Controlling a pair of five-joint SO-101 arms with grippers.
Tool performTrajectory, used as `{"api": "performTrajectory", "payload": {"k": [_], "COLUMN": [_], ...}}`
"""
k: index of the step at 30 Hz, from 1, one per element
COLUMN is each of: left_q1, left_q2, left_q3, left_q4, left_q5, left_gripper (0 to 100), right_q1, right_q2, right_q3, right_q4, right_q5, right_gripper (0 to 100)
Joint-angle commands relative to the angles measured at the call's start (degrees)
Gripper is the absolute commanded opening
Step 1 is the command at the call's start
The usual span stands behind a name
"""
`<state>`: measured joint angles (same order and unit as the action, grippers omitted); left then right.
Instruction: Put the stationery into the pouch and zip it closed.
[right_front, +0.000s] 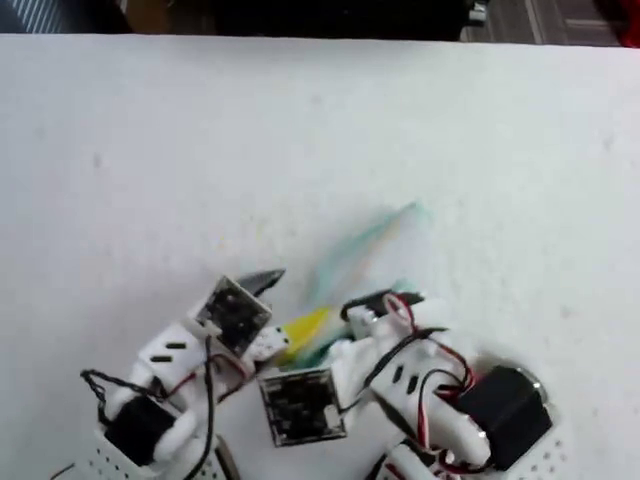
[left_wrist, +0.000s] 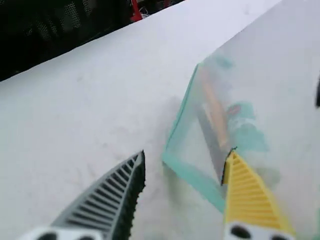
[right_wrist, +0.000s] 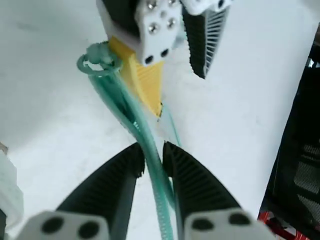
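Surface: plain white bench (right_front: 150, 150).
Translucent teal-edged plastic pouch (right_front: 355, 255): lower centre, stationery (left_wrist: 216, 112) inside.
Right pincer (right_wrist: 153, 150): clamped on pouch's zip edge, likely steadying it.
Left pincer (left_wrist: 187, 155): apart, beside pouch corner.

**White table (right_front: 200, 130), seen from above.** The top is plain and matt. It runs from the near side to a straight far edge, beyond which the room is dark. One loose object lies on it: a translucent pouch (right_front: 365, 245) with teal edging, right of centre and toward the near side. It sits on a slant, one end pointing far and right, the other near and left. In the left wrist view a teal-bordered corner of the pouch meets the white surface, and its side rises from the table rather than lying flat. The left arm (right_front: 150, 400) and right arm (right_front: 430, 390) occupy the near edge, either side of the pouch's near end.
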<state>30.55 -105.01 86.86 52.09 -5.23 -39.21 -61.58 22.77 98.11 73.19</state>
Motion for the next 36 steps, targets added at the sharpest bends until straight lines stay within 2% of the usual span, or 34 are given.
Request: {"api": "performTrajectory", "payload": {"k": [1,6,11,16,19,24,28,31,36], "left_q1": [0.3,2.6,3.7,3.8,3.8,3.6,-2.0,-7.4,-9.3], "left_q2": [0.5,0.4,0.4,0.4,0.4,0.4,0.4,0.4,0.4], "left_q3": [-3.3,-7.7,-8.5,-11.2,-11.3,-7.4,-9.1,-15.2,-25.1], "left_q4": [5.9,11.3,12.9,15.0,13.6,7.8,8.4,13.0,21.2], "left_q5": [-4.5,-4.7,-5.0,-4.8,-4.6,-1.8,-1.9,-1.8,-2.3], "left_gripper": [27,27,27,27,27,27,27,27,27], "right_q1": [7.0,14.1,14.7,14.4,14.1,9.4,10.3,11.8,12.6], "right_q2": [-1.4,-1.6,-1.9,-1.5,-1.5,-1.9,-1.9,-1.9,-1.9], "right_q3": [-3.6,4.4,9.3,9.8,9.8,9.6,8.6,8.4,7.3], "right_q4": [-2.3,-9.2,-17.2,-18.8,-18.8,-17.3,-17.3,-17.3,-17.4], "right_q5": [-1.1,-3.1,-13.0,-15.3,-15.3,-15.3,-15.3,-14.9,-14.9], "right_gripper": [1.6,1.6,1.6,1.6,1.6,1.6,1.6,1.6,1.6]}}
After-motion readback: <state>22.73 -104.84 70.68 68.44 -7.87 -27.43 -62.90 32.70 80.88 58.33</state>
